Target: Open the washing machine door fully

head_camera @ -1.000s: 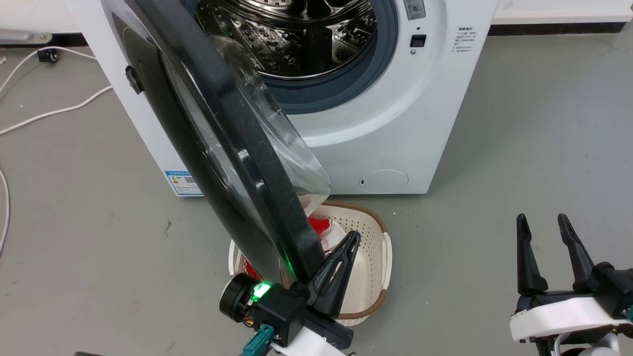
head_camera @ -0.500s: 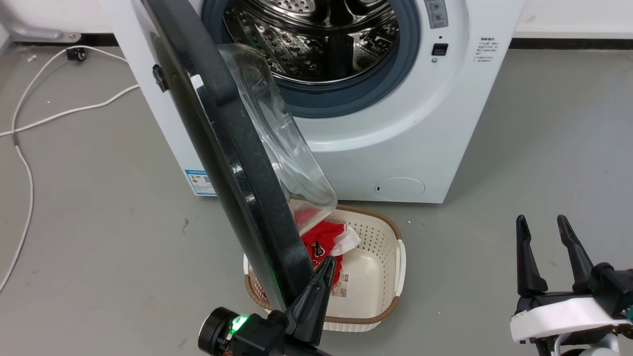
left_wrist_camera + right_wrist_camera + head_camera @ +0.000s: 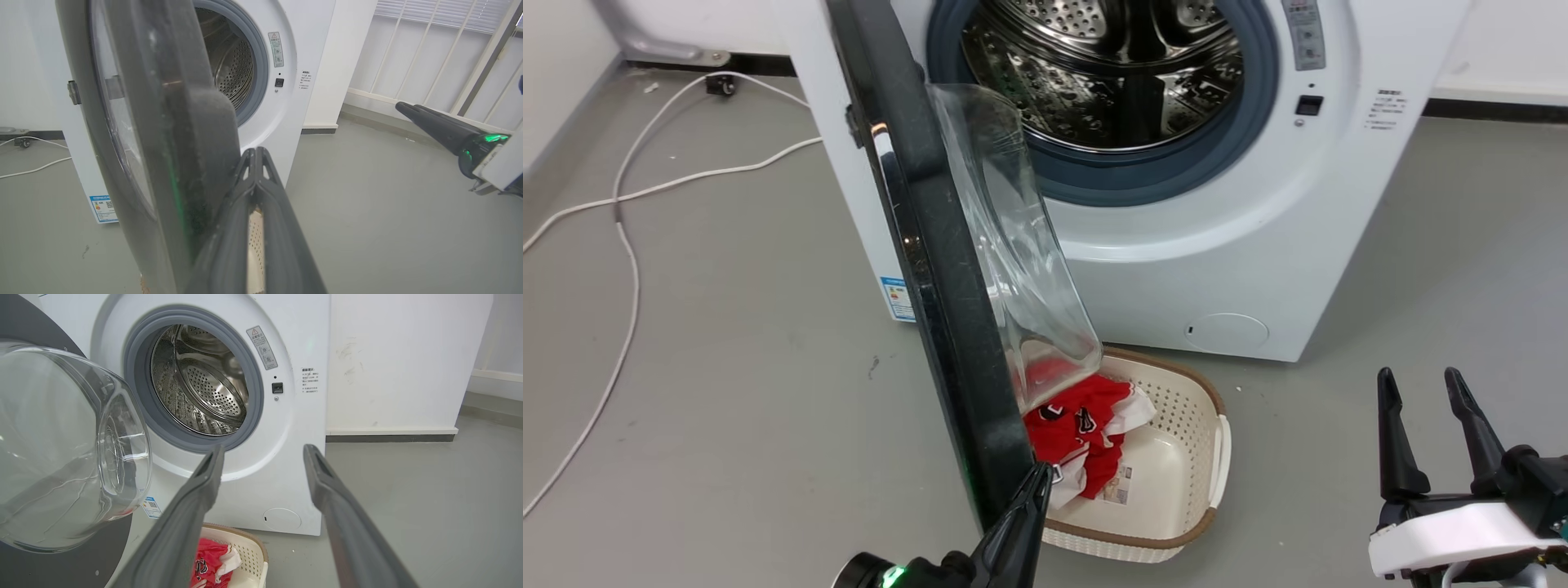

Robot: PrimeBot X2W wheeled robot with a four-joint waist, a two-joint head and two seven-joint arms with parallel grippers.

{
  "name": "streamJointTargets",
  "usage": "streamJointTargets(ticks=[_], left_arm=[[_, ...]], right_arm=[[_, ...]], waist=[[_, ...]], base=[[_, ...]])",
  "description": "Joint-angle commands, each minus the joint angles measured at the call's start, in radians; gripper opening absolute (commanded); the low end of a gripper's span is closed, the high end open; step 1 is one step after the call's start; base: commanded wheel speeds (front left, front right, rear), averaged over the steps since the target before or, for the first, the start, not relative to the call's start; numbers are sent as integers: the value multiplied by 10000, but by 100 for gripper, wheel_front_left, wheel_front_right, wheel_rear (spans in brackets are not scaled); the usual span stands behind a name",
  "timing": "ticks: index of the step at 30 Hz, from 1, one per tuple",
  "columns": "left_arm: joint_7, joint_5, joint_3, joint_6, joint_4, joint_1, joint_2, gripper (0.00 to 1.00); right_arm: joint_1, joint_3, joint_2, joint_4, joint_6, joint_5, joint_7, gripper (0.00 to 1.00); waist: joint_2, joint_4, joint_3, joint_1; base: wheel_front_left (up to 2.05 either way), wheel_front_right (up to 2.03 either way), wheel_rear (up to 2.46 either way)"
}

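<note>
Opening step: glossy black round washing machine door (image 3: 931, 245) half open. left gripper (image 3: 1039, 478) fingers clenched empty against its rim; right gripper (image 3: 1419, 377) fingers released. Next: push wider.

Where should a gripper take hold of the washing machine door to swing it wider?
The black rim at the free edge of the washing machine door, opposite the hinge, approached from the robot's side with fingers straddling it. It stands edge-on there; the glass bowl bulges and looks slick.
</note>
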Motion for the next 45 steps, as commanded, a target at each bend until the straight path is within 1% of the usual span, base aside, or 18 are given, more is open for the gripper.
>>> streamJointTargets(ticks=[1, 7, 18, 24, 31, 39, 45], left_arm=[[40, -48, 277, 223, 34, 102, 158, 0], [-34, 59, 326, 409, -245, 322, 242, 0], [-225, 54, 543, 730, -489, 476, 259, 0], [-366, -69, 877, 840, -406, 409, 359, 0], [-526, -334, 1594, 939, -176, 200, 517, 0], [-615, -599, 2762, 1163, -169, -51, 672, 0], [-630, -766, 3837, 1349, -423, -338, 491, 0]], right_arm=[[93, -34, 20, -49, -7, 52, -8, 100], [191, -202, 20, -140, -7, 49, 24, 100], [273, -386, 20, -370, -7, -39, 85, 100], [272, -447, 20, -525, -7, -59, 157, 100], [280, -445, 19, -668, -7, -96, 240, 100], [210, -447, 19, -851, -7, -133, 382, 100], [76, -547, 19, -1009, -7, -178, 495, 100]], waist=[[-1, 167, -24, 0], [-1, 755, 19, 0], [-1, 2092, 209, 0], [-1, 2556, 330, 0], [-1, 2677, 456, 0], [-1, 2526, 701, 0], [-1, 2395, 1000, 0]], base=[[0, 0, 0], [0, 0, 0], [0, 0, 0], [0, 0, 0], [0, 0, 0], [0, 0, 0], [0, 0, 0]])
